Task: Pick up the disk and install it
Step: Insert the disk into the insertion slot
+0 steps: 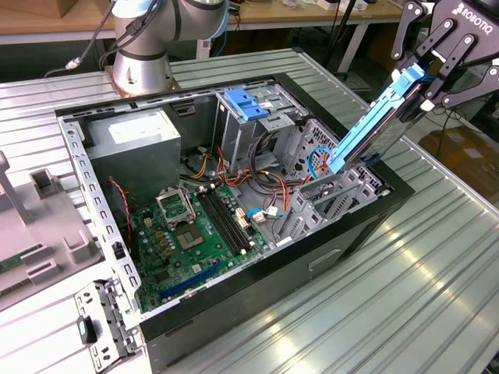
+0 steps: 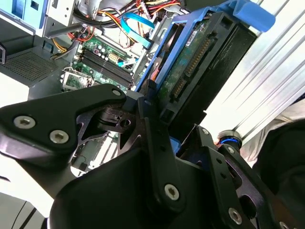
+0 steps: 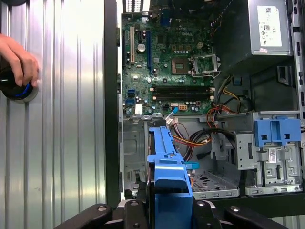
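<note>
An open computer case [image 1: 234,290] lies on its side on the ribbed metal desk [image 1: 374,312], with its motherboard [image 1: 195,226] facing up. The hand [image 1: 425,82] is high on the exterior view's right, pressed together on the disk [image 1: 374,125] and pinching the upper end of its blue carrier. The disk hangs steeply tilted. Its lower end reaches down to the metal drive cage [image 1: 327,202] at the case's edge on the exterior view's right, though I cannot tell whether it touches the cage.

In the second wrist view the disk [image 2: 190,62] shows its green circuit board and connector row, framed by the blue rails. In the first wrist view it [image 3: 167,157] runs away from the camera over the cage floor, black linkage on either side of it.

A fixed blue bracket [image 1: 248,103] sits atop another cage deeper in the case, beside the grey power supply [image 1: 132,144]. A person's fingers [image 3: 21,62] rest on a round black-and-blue knob [image 3: 19,90] out on the desk, well apart from the case.
</note>
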Available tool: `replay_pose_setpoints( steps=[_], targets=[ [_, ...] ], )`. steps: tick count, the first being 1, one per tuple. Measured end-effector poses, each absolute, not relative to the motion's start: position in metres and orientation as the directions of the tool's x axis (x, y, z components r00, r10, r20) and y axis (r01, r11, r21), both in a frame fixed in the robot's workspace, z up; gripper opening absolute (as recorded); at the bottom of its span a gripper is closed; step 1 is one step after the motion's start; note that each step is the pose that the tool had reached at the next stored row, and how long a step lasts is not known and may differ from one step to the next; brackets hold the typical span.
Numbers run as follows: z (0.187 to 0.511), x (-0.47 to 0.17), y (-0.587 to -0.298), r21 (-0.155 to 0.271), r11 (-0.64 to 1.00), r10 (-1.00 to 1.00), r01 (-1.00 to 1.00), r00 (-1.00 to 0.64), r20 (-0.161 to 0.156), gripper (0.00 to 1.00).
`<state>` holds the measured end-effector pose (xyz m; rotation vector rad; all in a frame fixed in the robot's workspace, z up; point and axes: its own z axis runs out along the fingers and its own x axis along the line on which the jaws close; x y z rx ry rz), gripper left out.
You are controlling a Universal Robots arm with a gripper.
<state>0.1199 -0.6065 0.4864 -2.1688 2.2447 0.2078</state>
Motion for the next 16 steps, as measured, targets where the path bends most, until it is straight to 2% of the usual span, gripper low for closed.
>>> replay_pose_setpoints(
  steps=[16],
  targets=[
    [0.4806,0.1170,-0.6059,0.086,0.030,-0.994,-0.996,-0.039,-0.102,0.36]
  ],
)
